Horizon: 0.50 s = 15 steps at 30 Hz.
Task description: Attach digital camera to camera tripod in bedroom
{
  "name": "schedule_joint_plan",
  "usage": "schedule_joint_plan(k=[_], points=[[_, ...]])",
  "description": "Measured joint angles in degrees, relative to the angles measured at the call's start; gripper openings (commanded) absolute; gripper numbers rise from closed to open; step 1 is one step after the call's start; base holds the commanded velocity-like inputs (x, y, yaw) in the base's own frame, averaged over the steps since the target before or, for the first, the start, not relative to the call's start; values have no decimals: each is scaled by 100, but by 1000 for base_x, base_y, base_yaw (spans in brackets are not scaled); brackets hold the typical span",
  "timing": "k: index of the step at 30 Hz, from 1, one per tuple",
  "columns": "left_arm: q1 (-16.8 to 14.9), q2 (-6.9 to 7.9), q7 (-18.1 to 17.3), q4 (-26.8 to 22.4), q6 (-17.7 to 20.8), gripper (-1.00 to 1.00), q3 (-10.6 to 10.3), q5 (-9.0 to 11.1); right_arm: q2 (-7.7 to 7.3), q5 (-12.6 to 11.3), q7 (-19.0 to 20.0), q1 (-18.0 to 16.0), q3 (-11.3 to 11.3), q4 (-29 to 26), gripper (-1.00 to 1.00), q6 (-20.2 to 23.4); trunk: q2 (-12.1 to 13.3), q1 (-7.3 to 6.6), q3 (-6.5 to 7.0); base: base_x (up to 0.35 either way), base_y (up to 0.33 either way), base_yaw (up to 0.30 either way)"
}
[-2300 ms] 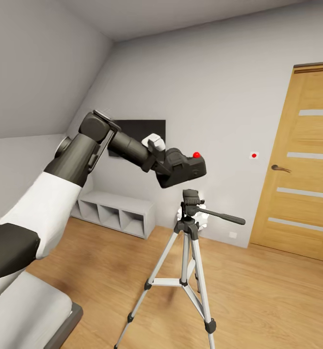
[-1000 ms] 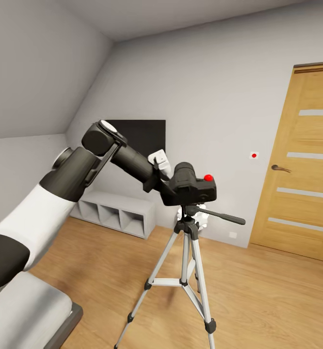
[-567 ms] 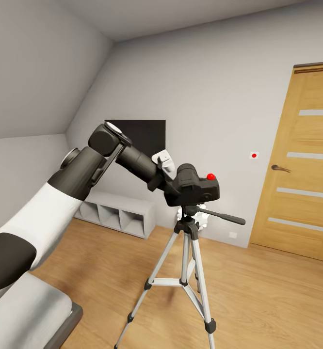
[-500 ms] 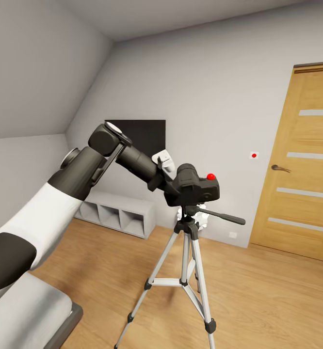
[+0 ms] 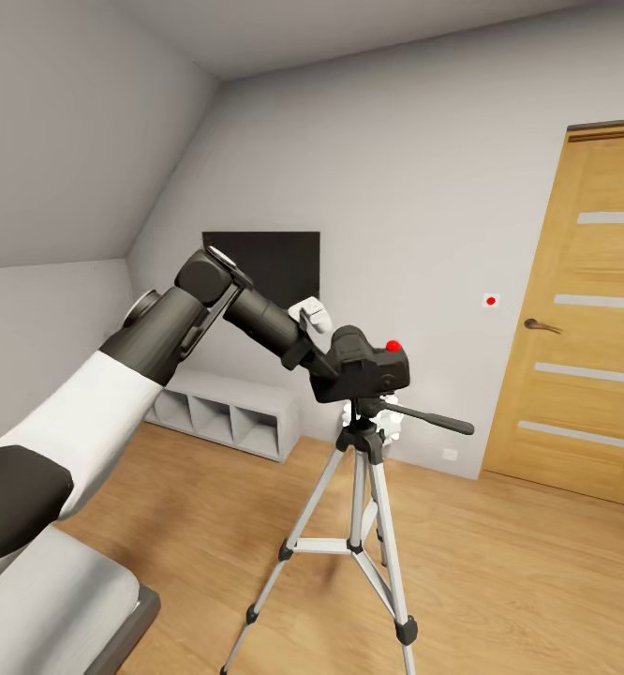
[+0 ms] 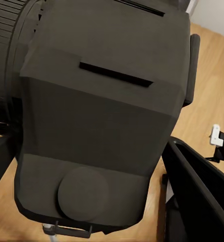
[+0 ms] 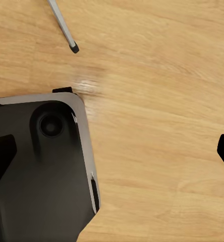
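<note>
The left gripper (image 5: 323,361) is clamped on the digital camera (image 5: 364,373), holding it right on top of the camera tripod (image 5: 366,441) head, red button up. The tripod stands on the wood floor (image 5: 499,562). Behind are a low white shelf (image 5: 223,410) and wooden door (image 5: 584,319). I can't tell whether the right gripper's fingers are apart or together.

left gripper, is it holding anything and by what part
Yes: the left gripper holds the digital camera by the end of its body away from the red button, just above the camera tripod head.
</note>
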Motion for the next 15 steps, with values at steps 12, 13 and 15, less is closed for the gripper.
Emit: schedule_joint_plan(k=[12, 13, 15], points=[[0, 3, 0, 60, 0, -100, -15, -8, 0, 0, 4, 0, 2, 0, 100, 0, 0, 0, 0, 0, 0, 0], [1, 5, 0, 59, 0, -100, -17, -8, 0, 0, 5, 0, 1, 0, 100, 0, 0, 0, 0, 0, 0, 0], [2, 5, 0, 28, -1, -100, -24, -6, 0, 1, 7, 0, 5, 0, 100, 0, 0, 0, 0, 0, 0, 0]])
